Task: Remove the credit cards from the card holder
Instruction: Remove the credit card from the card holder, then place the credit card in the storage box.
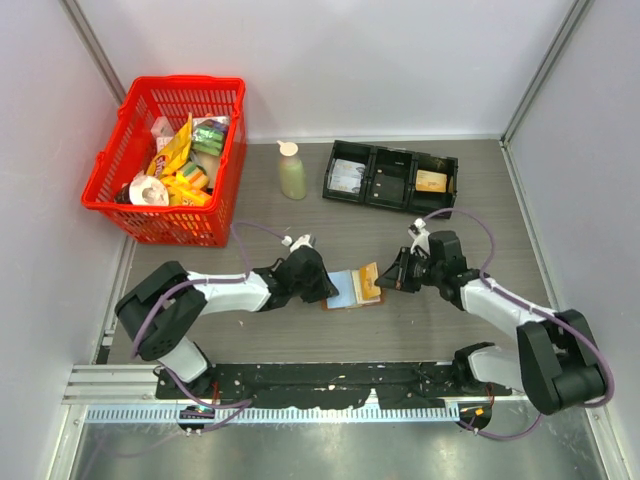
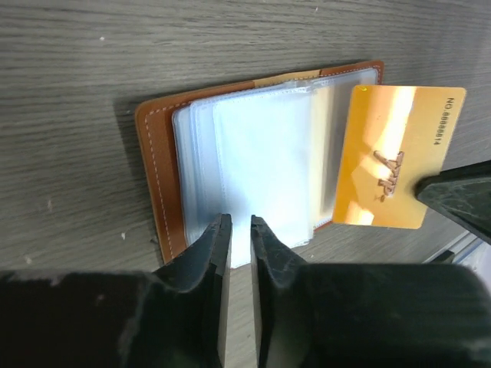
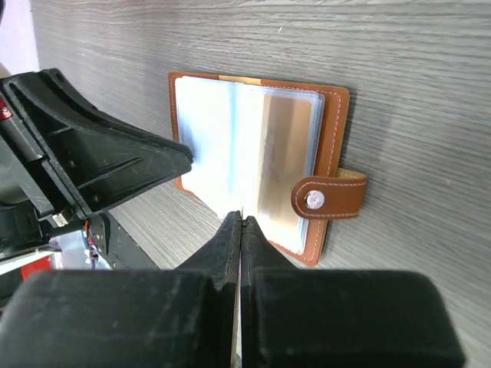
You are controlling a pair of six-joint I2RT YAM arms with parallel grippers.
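Card holder point(image 1: 350, 291) lies open on the desk point(image 1: 330, 225) between the arms. Your right hand point(image 3: 240, 224) is clamped on the orange credit card point(image 2: 387, 157), fully out. Carry it away, and have the left hand point(image 2: 239, 230), barely apart, let go of the holder.

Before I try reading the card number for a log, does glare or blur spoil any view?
Left wrist: a glare band crosses the orange-yellow plastic card, its edge number legible. Right wrist: clear sleeves of the brown leather card holder blow out white. Top external: even light, print too small.
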